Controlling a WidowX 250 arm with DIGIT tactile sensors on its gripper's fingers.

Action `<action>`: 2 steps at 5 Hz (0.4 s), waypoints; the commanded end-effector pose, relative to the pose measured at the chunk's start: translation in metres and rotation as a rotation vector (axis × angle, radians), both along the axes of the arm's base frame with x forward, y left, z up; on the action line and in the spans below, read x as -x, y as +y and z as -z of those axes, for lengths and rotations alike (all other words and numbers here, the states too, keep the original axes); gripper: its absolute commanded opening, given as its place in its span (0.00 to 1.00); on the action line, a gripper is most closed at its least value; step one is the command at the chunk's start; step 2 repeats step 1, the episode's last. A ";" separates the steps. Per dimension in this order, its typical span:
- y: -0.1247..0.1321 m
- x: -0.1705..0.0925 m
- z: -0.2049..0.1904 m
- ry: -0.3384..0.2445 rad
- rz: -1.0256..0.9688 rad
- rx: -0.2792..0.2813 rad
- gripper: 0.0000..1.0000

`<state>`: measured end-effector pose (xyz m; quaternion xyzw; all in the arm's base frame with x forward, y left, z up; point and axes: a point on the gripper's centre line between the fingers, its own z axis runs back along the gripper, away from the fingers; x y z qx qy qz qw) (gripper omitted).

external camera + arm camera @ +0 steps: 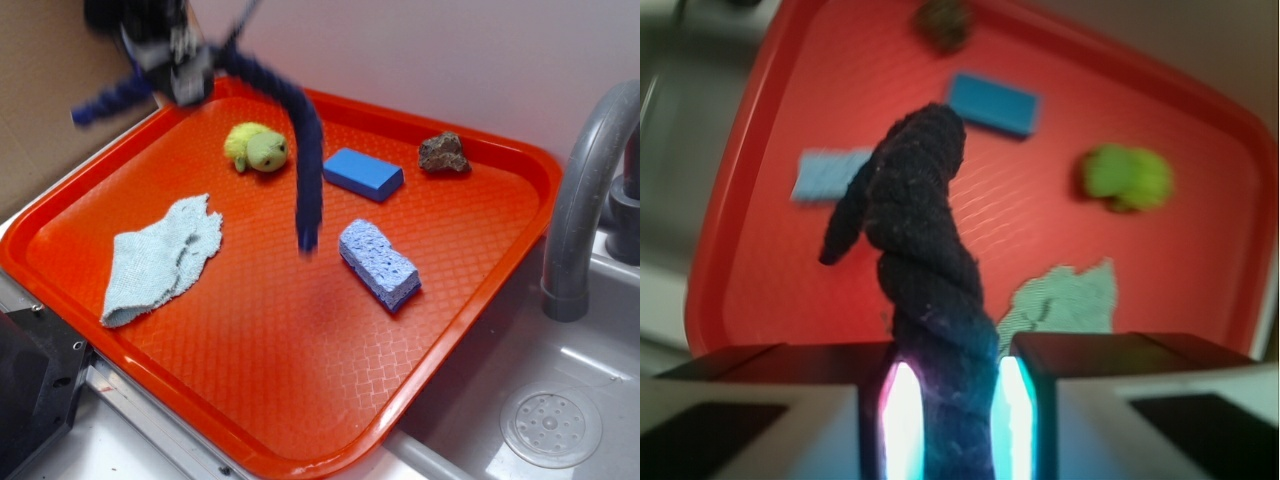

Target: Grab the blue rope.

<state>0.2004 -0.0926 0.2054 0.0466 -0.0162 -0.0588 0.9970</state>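
The blue rope [308,150] is thick, dark navy and twisted. It hangs in the air above the orange tray [300,400]. One end droops down over the tray's middle and the other sticks out to the left. My gripper [185,75], blurred at the top left of the exterior view, is shut on the rope. In the wrist view the rope [925,250] runs up from between the two glowing pads, and my gripper [950,410] clamps it on both sides.
On the tray lie a pale blue cloth [160,258], a yellow-green plush toy [257,147], a solid blue block [363,172], a periwinkle sponge [378,263] and a brown rock [444,153]. A grey faucet [590,190] and a sink [550,425] stand to the right.
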 end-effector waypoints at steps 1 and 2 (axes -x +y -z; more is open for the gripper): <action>-0.006 -0.008 -0.028 -0.102 -0.493 0.058 0.00; -0.006 -0.008 -0.028 -0.102 -0.493 0.058 0.00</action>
